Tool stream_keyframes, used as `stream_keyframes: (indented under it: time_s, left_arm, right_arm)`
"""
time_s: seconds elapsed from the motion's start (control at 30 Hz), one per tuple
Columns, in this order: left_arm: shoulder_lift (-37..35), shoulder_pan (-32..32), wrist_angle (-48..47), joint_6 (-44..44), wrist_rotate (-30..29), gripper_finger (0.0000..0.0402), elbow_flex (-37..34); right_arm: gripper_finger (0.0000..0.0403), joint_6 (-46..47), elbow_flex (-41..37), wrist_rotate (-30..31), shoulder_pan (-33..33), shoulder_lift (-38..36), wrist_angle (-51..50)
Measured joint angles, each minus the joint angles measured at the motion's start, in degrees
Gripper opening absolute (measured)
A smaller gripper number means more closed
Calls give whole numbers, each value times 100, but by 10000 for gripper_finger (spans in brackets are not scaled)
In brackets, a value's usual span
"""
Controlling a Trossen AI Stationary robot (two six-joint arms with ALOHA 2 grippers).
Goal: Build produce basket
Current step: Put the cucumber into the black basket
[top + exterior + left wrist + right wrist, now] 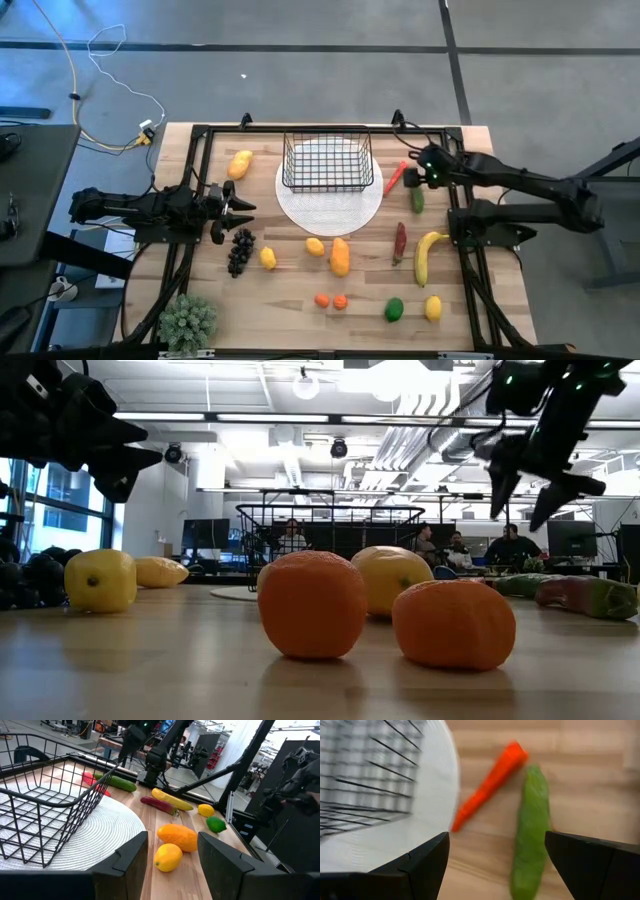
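Observation:
The black wire basket (pixel 327 160) stands on a round white mat (pixel 330 205) at the far middle of the table, with nothing showing inside it. Produce lies loose on the wood around it. A red chilli (pixel 490 785) and a green cucumber (pixel 532 830) lie side by side just right of the mat. My right gripper (pixel 412 180) hangs open above those two, tipped downward, touching neither. My left gripper (pixel 243 205) waits level at the table's left, open and holding nothing, and it points toward the mat.
Near the front lie two oranges (pixel 330 300), a lime (pixel 394 309) and a lemon (pixel 433 307). A banana (pixel 428 255) and a dark red piece (pixel 400 240) lie right; grapes (pixel 240 250) and a lemon (pixel 268 257) left. A potted plant (pixel 188 322) stands front left.

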Motion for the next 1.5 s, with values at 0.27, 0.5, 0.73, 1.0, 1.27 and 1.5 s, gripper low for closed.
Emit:
stream_keyframes:
  time_s: [0.27, 0.5, 0.73, 1.0, 1.27, 1.5]
  left_arm:
    - [1, -2, 0, -1, 0, 161, 1]
    - [2, -2, -2, -2, 0, 161, 0]
    - [1, -1, -2, 0, 0, 161, 0]
    - [0, -2, -2, -2, 0, 161, 2]
    - [2, -2, -1, -2, 0, 161, 0]
    - [1, -2, -1, -1, 0, 161, 0]
  right_arm:
    - [310, -105, 0, -191, -290, 783, -647]
    - [310, -103, 0, -191, -392, 1221, -576]
    - [310, -61, 0, -180, -580, 1649, -89]
    - [305, -101, 0, -178, -799, 2088, 23]
    - [275, -182, 0, -184, -864, 2643, 336]
    - [243, -256, 0, -333, -862, 3048, 429]
